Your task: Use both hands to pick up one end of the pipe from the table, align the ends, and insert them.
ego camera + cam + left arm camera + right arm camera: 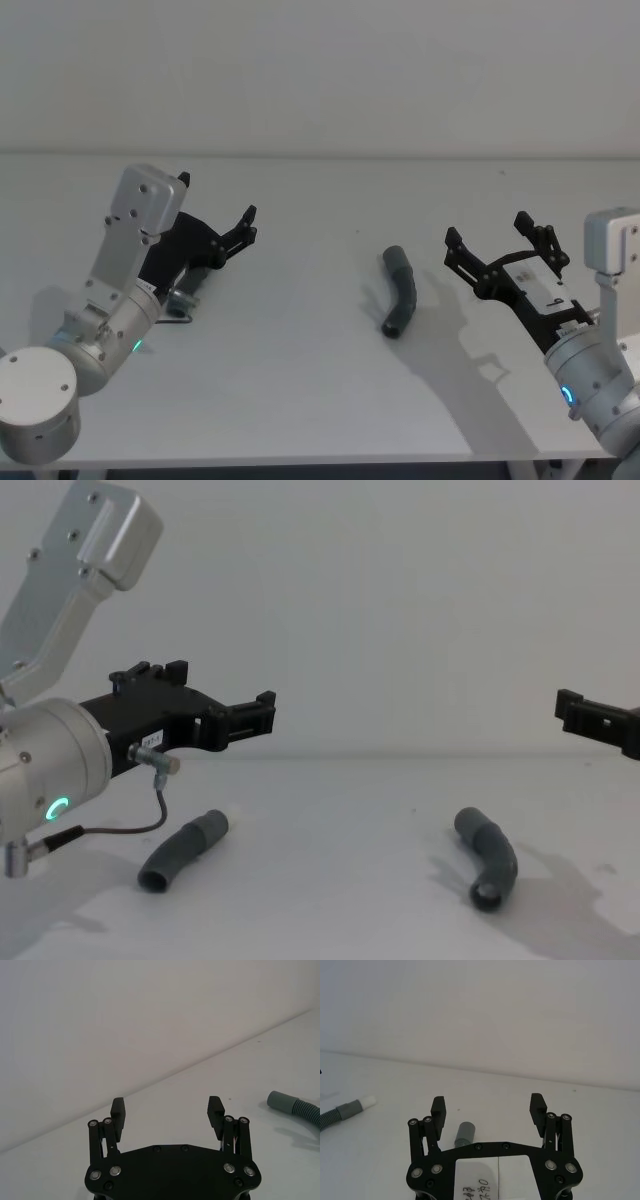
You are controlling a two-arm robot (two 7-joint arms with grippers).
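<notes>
Two dark-grey pipe pieces lie apart on the white table (300, 400). One bent piece (400, 291) (488, 866) rests right of centre, and its cuff end (465, 1134) shows just beyond my right gripper (487, 231) (487, 1107) (575, 712), which hovers open above the table to its right. The other piece (186, 850) (340, 1112) lies on the left, and its end carries a white spigot tip (368, 1101). My left gripper (217, 206) (166, 1109) (240, 705) hangs open above that piece, holding nothing. The right-hand piece (296, 1107) shows far off in the left wrist view.
A thin grey cable (130, 825) loops down from the left arm close to the left pipe piece. A pale wall (320, 70) rises behind the table's far edge. Bare table stretches between the two pieces.
</notes>
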